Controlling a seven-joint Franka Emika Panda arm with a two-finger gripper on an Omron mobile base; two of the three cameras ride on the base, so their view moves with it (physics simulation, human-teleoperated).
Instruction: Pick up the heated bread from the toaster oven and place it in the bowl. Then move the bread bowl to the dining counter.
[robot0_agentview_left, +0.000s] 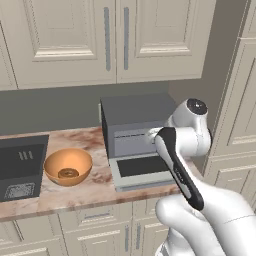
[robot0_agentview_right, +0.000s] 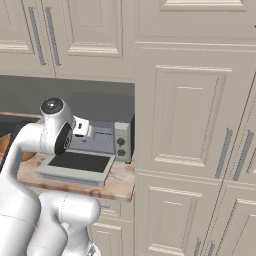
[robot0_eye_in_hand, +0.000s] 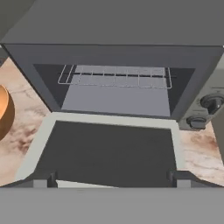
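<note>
Gripper (robot0_eye_in_hand: 111, 177) open before boxy grey toaster oven (robot0_eye_in_hand: 131, 65), wire rack (robot0_eye_in_hand: 114, 76) inside.

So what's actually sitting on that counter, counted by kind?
Toaster ovens: 1, door down, rack bare
Bowls: 1, orange
Ring-shaped bread pieces in the bowl: 1
Sinks: 1, set into the counter
Total: 4

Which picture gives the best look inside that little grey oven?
The hand view: it looks straight into the toaster oven, past its dropped door to the wire rack. The left base view has the arm across the opening; the right base view sees it sidelong, behind the arm.
</note>
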